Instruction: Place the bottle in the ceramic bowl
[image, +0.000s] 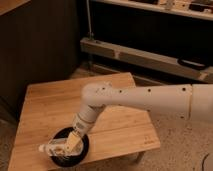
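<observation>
**Whitish gripper low over the black bowl**

Whitish and slim, the gripper reaches over the bowl's left rim, its end jutting past the edge. The gripper (67, 146) sits just above the one black ceramic bowl (82, 150); whether its jaws pinch anything, I cannot tell for sure. One wooden table (120, 125) carries the bowl near its front edge. One white arm (145, 97) reaches in from the right.
</observation>
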